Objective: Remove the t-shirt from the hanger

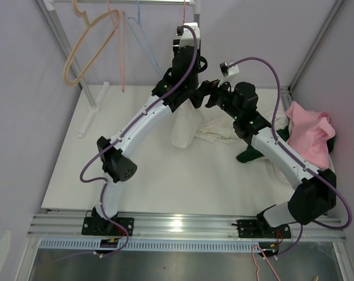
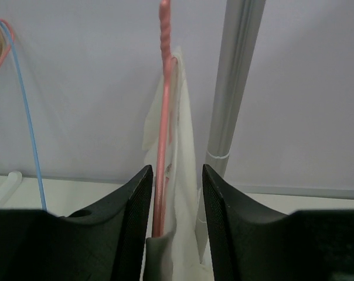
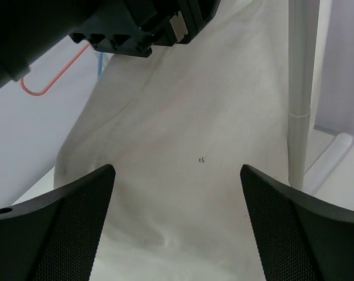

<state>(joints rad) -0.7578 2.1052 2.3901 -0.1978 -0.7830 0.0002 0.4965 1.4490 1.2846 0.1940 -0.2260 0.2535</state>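
Now, left gripper (image 2: 176,170): my jaws are part open around the white t-shirt (image 2: 186,146) and pink hanger (image 2: 163,105), not yet pinching them. Right gripper (image 3: 177,170): jaws spread wide, empty, facing the cloth. The t-shirt hangs on the hanger, its lower end reaching the table (image 1: 153,175).
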